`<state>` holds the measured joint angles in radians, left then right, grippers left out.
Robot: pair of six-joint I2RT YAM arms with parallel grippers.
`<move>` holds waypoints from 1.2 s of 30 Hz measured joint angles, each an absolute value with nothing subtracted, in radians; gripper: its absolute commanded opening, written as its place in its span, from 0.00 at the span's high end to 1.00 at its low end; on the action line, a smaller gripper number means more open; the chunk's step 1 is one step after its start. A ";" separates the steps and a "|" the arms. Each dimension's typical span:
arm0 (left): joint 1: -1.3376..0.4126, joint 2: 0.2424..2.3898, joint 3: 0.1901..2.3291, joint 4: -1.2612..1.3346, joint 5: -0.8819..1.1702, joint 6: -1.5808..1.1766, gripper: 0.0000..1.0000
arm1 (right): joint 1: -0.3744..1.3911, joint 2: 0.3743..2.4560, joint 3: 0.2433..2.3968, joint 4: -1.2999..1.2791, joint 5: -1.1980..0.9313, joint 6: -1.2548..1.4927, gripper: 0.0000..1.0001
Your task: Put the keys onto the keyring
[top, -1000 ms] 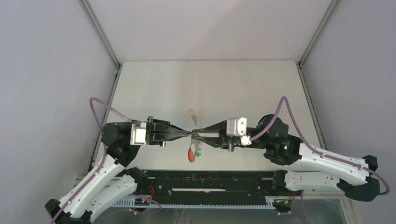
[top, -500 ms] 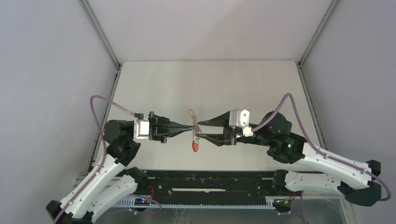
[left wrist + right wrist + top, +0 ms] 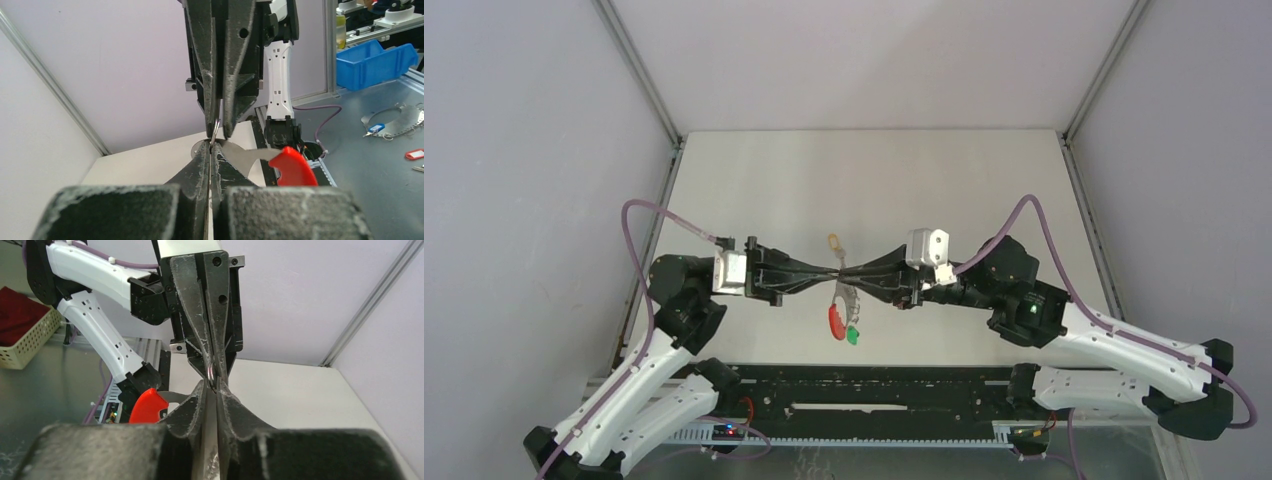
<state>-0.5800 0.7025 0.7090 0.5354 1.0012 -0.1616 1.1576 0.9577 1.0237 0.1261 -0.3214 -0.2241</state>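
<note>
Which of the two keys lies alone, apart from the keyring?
The yellow-orange-headed key, alone on the table farther back. The green-headed key sits right beside the red section of the keyring.

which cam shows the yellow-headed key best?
Top external. The yellow-headed key lies on the table, apart from the keyring, just beyond where the left gripper and right gripper meet. Neither wrist view shows it; both look at the grippers and the keyring instead.
</note>
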 measured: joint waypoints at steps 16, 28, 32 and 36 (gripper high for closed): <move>-0.580 0.686 0.709 0.334 1.035 -0.037 0.77 | 1.132 0.958 1.024 0.028 -0.331 -0.167 1.00; -0.580 0.685 0.709 0.242 1.080 0.036 0.84 | 1.135 0.983 1.054 -0.071 -0.331 -0.173 1.00; -0.580 0.684 0.709 0.225 1.103 0.052 0.95 | 1.135 0.984 1.054 -0.081 -0.332 -0.173 1.00; -0.579 0.684 0.710 0.210 1.108 0.071 1.00 | 1.139 0.986 1.058 -0.094 -0.332 -0.177 1.00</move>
<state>-0.5789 0.6838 0.7097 0.2096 1.1080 0.0708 1.1393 0.9855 1.0580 -0.0937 -0.3321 -0.1768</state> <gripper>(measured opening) 0.028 0.006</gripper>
